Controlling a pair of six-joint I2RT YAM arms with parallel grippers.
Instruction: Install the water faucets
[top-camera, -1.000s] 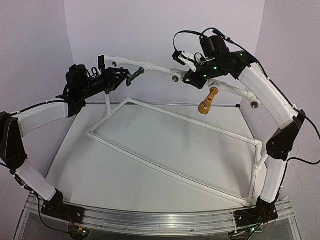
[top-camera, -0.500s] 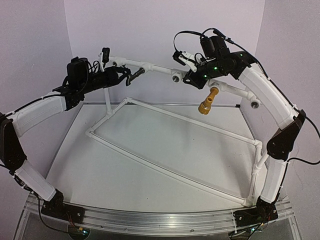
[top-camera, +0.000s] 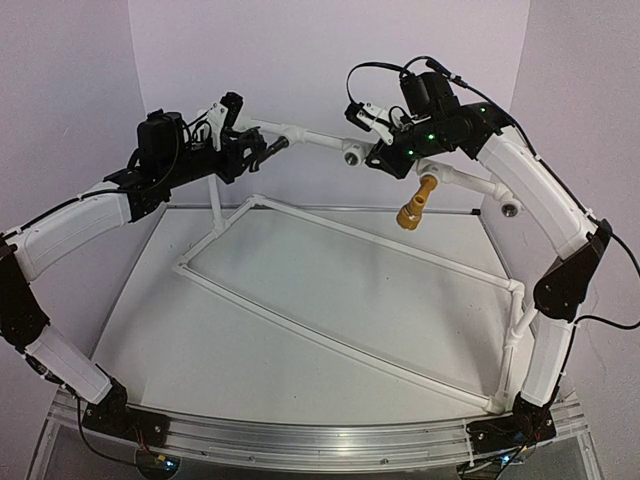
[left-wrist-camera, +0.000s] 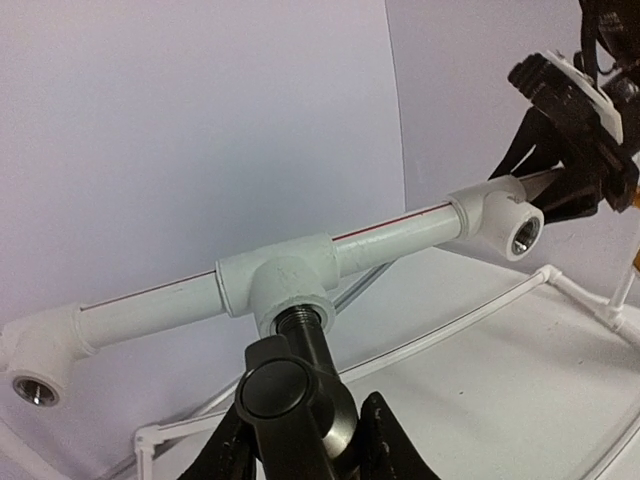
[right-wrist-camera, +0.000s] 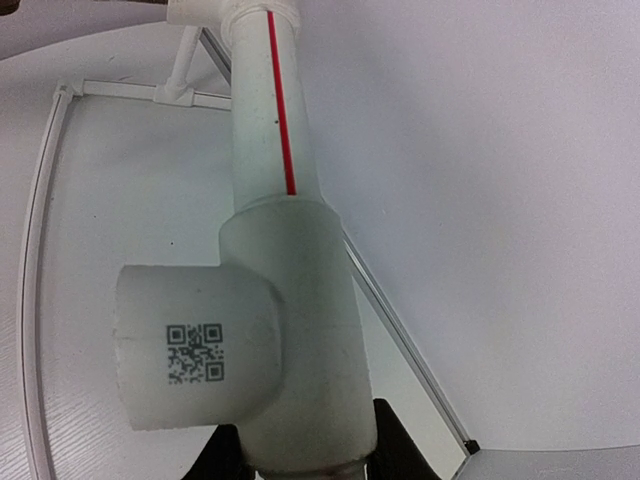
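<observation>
While tight around faucet (left-wrist-camera: 290, 395), left pincer (left-wrist-camera: 303, 445)

White arm links (top-camera: 75, 225), black joints (top-camera: 570, 280)

The black faucet (left-wrist-camera: 290, 400) is finished in smooth satin black, with a bare metal thread at its tip. The far pipe (left-wrist-camera: 390, 228) is made of smooth, faintly glossy white plastic. Its right tee fitting (left-wrist-camera: 490, 205) is lined with threaded metal. The brass-yellow faucet (top-camera: 415, 203) is seen as dull metal. The table (top-camera: 330, 300) is matt white, and the near rail (top-camera: 320, 440) is brushed aluminium.
</observation>
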